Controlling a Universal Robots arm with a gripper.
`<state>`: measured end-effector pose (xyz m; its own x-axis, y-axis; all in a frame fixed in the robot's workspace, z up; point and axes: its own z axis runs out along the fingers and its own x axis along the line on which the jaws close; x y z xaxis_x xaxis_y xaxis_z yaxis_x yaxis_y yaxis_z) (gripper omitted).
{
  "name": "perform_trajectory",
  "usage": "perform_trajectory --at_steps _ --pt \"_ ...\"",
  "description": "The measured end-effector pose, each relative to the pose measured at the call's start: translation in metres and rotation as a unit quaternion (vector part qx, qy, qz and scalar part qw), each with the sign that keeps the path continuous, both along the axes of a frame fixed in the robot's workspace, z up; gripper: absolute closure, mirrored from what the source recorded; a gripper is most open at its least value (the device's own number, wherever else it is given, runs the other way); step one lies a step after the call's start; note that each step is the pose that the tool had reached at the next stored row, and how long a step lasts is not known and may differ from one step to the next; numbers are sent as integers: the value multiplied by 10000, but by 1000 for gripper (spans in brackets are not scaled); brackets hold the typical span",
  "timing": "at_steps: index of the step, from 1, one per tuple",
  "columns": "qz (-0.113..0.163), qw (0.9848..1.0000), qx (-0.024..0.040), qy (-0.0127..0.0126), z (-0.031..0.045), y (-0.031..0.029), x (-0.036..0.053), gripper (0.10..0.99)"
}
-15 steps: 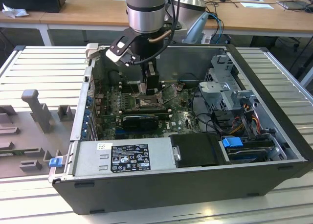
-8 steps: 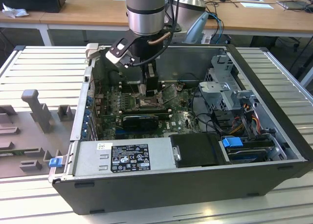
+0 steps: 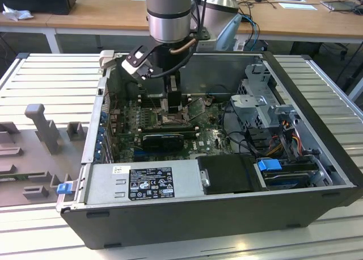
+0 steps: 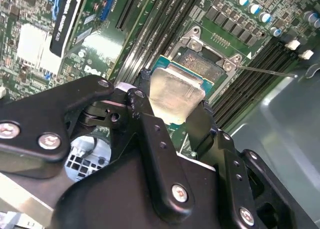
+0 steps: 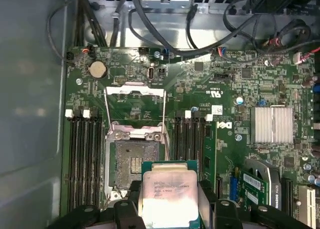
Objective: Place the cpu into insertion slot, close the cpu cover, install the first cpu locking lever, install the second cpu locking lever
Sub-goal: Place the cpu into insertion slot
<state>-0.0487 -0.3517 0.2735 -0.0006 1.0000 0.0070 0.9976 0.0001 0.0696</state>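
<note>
Gripper [image 4: 174, 96] was seen clamped on the cpu [image 5: 169, 194], held close by the empty insertion slot [image 5: 134, 164], the cpu cover [image 5: 134, 91] raised; seating, closing and latching were judged left.

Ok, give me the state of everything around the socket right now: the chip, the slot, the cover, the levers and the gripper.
cpu: held between the gripper's fingers, not yet seated in the slot.
insertion slot: uncovered and empty, dark centre exposed.
cpu cover: swung up, open.
locking levers: unlatched, raised off the socket.
gripper: shut on the cpu.
</note>
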Motion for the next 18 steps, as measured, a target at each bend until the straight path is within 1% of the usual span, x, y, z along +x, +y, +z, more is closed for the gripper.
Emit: perform_trajectory --at_steps 1,2,4,5,9,13,16,18 --pt "-69 10000 0 0 -29 0 0 557" --pt "-81 10000 -1 0 -65 2 -1 557" --pt "-82 10000 -1 0 -100 33 0 557" --pt "-81 10000 -1 0 -115 60 2 557" --pt "-80 10000 -1 0 -139 126 31 557" --pt "-81 10000 -2 0 -167 138 47 557" --pt "-89 10000 -12 1 -204 161 59 557" --pt "-88 10000 -11 0 -258 204 62 557"
